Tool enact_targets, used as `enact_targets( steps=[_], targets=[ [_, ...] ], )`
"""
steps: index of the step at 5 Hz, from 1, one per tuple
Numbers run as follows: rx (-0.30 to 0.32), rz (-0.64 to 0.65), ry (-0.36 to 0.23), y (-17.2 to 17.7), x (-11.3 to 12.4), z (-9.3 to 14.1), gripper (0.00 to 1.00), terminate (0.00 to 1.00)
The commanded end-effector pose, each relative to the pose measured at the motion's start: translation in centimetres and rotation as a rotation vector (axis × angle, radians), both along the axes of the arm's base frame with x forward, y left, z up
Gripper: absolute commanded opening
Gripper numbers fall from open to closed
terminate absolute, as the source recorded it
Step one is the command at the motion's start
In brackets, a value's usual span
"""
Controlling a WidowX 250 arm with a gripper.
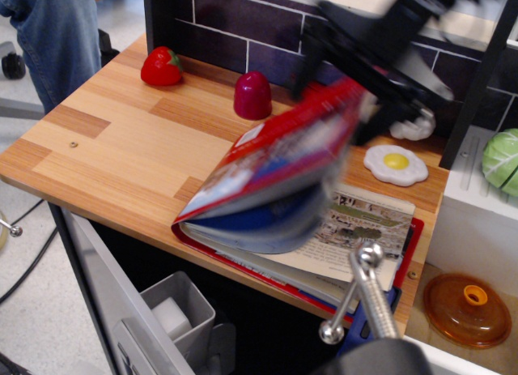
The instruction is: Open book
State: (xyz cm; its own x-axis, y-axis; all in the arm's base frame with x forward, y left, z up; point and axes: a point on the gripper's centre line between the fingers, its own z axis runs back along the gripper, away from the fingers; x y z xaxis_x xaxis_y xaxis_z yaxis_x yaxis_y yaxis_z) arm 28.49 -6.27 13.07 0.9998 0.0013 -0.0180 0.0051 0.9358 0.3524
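The book (275, 160) lies at the front right of the wooden table (113, 148). Its red cover, with a sheaf of pages under it, is swung up and tilted to the left, blurred by motion. White printed pages with photos (364, 225) lie exposed on the right half. My black gripper (356, 95) is at the raised upper right edge of the cover and appears shut on it; it is blurred too.
A toy strawberry (161, 66) and a dark red dome (252, 95) stand by the tiled back wall. A fried egg (395, 164) and a garlic (413, 128) lie behind the book's right part. A cabbage (502, 160), an orange lid (469, 306), a metal clamp (364, 294) and a grey bin (174, 314) surround the table.
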Motion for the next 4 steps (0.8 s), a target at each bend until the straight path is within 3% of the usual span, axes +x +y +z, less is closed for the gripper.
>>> enact_targets(
  steps=[1,3,4],
  targets=[
    [0.025,-0.014,-0.065,7.8,-2.6,2.2,1.00,0.00],
    [0.017,0.029,-0.078,15.5,-0.8,4.2,1.00,0.00],
    [0.031,0.035,-0.054,19.1,0.2,4.3,1.00,0.00]
  ],
)
